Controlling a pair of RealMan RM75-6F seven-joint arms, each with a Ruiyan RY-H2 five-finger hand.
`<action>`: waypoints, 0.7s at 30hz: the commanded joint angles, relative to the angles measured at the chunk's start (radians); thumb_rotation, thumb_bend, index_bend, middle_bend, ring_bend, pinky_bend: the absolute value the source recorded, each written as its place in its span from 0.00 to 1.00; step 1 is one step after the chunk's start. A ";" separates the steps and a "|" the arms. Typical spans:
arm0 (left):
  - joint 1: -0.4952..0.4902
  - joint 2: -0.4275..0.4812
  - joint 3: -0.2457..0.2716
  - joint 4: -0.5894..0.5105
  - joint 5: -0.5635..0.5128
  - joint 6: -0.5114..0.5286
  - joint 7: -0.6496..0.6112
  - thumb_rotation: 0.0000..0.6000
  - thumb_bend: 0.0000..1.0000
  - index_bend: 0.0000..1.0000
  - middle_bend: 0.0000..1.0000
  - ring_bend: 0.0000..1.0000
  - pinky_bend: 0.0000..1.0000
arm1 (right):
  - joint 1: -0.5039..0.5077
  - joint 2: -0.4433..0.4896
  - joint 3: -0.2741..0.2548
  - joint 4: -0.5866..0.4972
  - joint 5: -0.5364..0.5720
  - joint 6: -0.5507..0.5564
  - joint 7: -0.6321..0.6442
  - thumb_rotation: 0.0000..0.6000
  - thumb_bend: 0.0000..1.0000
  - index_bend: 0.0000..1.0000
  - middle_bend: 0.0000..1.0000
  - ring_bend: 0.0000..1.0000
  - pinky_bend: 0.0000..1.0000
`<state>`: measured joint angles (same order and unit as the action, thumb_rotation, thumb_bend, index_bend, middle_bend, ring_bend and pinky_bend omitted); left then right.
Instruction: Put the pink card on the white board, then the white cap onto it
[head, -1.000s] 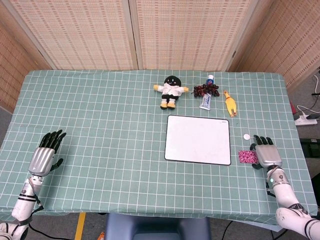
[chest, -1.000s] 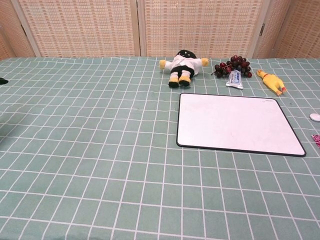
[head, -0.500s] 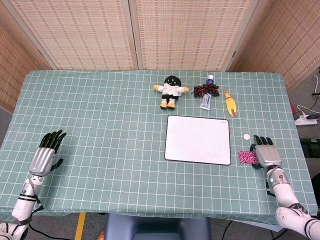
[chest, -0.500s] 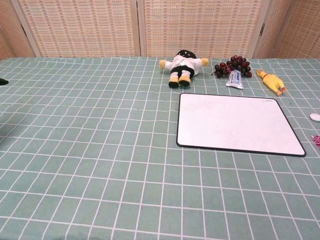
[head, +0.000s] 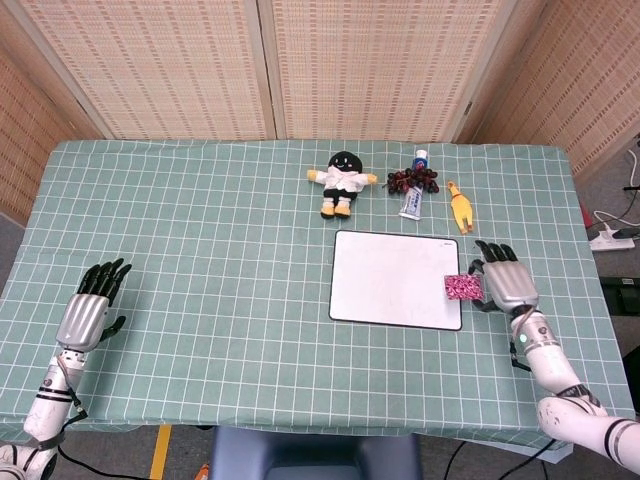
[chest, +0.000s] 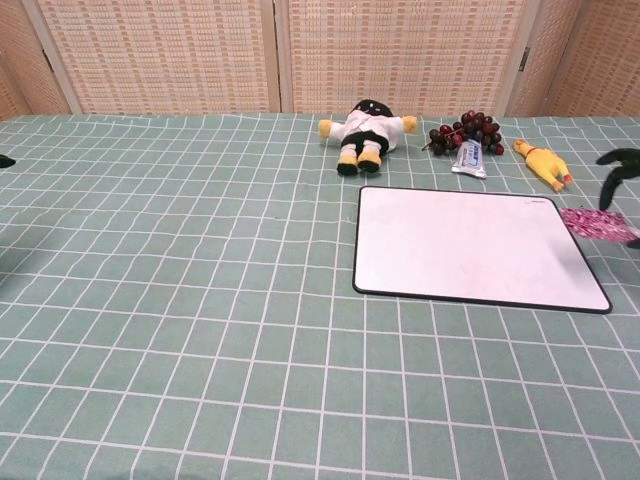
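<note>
The pink patterned card (head: 462, 287) is pinched in my right hand (head: 503, 283), over the right edge of the white board (head: 396, 279). In the chest view the card (chest: 597, 222) hangs beside the board's (chest: 470, 245) right rim, and only the dark fingers of my right hand (chest: 620, 168) show at the frame edge. The white cap is not visible; my right hand covers the spot where it lay. My left hand (head: 90, 308) hovers above the table at the far left, fingers spread, holding nothing.
Behind the board stand a black-headed doll (head: 342, 180), a bunch of dark grapes (head: 413, 180), a toothpaste tube (head: 412, 200) and a yellow rubber chicken (head: 460, 207). A green checked cloth (head: 200, 250) covers the table.
My right hand has picked the pink card up from the cloth and moved it up and left to the board's right edge. The cap is now out of sight. The left hand is still.
</note>
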<state>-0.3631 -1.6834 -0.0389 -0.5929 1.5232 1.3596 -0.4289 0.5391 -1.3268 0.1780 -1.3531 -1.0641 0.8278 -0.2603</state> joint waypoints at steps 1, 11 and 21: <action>0.001 0.001 -0.001 0.000 -0.001 0.000 -0.002 1.00 0.22 0.00 0.00 0.00 0.00 | 0.055 -0.011 0.031 -0.035 0.048 -0.028 -0.046 1.00 0.27 0.39 0.00 0.00 0.00; 0.002 0.009 -0.005 -0.003 -0.006 0.000 -0.015 1.00 0.22 0.00 0.00 0.00 0.00 | 0.178 -0.136 0.027 0.054 0.204 -0.096 -0.151 1.00 0.27 0.40 0.00 0.00 0.00; 0.002 0.011 -0.004 0.000 -0.003 0.002 -0.019 1.00 0.22 0.00 0.00 0.00 0.00 | 0.237 -0.203 0.023 0.152 0.248 -0.153 -0.122 1.00 0.21 0.35 0.00 0.00 0.00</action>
<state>-0.3615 -1.6717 -0.0429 -0.5938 1.5197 1.3602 -0.4486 0.7717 -1.5275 0.2010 -1.2052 -0.8140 0.6819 -0.3921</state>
